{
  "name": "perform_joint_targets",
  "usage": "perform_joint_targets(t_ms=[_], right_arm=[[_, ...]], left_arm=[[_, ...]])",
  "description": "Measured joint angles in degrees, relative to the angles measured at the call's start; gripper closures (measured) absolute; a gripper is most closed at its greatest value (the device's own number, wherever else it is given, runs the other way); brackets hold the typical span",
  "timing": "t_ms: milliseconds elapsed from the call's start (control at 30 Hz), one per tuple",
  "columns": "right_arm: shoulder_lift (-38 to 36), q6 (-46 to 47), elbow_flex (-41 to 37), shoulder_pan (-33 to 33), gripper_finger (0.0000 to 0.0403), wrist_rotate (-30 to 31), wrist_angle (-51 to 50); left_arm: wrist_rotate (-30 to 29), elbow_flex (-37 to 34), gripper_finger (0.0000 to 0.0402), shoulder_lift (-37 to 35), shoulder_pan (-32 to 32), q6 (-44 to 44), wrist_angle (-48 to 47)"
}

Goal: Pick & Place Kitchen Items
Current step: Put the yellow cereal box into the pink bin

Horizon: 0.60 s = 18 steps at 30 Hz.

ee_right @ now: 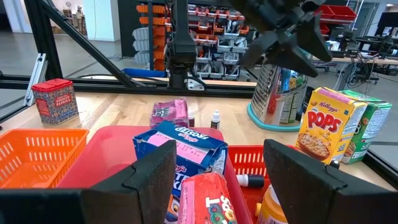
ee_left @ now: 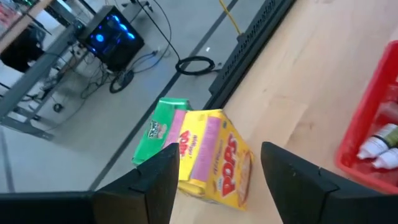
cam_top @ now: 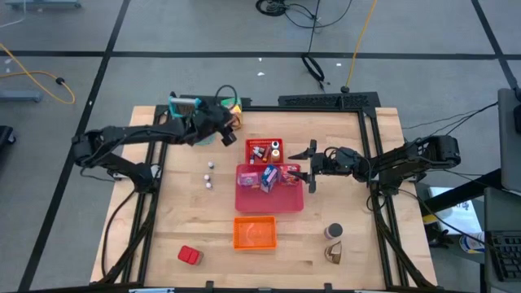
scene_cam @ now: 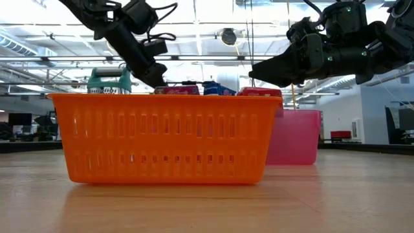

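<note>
Left gripper (ee_left: pixel 214 180), open and empty, hovers just above the upright yellow box (ee_left: pixel 214 158) at the tabletop's (cam_top: pixel 342 203) far edge.

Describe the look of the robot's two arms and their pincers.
Both arms are black and jointed, with black cables looped along them. The left pincer and the right pincer each end in two broad, flat, matte dark fingers with angular edges. No markings show.

Yellow POPS box (ee_left: pixel 214 155) upright beside green box (ee_left: pixel 158 127) at table's twelve o'clock — other boxes (cam_top: pixel 269 177) in pink tray — red block (cam_top: pixel 189 255) at seven.
</note>
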Motion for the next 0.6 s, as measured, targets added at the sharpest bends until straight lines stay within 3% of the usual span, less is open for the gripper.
perform_joint_targets(t_ms=[333,500,600], right_arm=[[0.0,0.0,0.0,0.0,0.0169,0.0,0.6],[0.0,0.0,0.0,0.0,0.0169,0.0,0.9],[0.0,0.0,0.0,0.0,0.0169,0.0,0.9]], left_arm=[[4.0,1.6,0.0174,0.7,3.1,0.1,-0.3],[5.3,6.5,0.0174,4.9,2.1,2.0,-1.1],[5.1,11.3,0.0174,9.1,2.5,2.5,-7.6]])
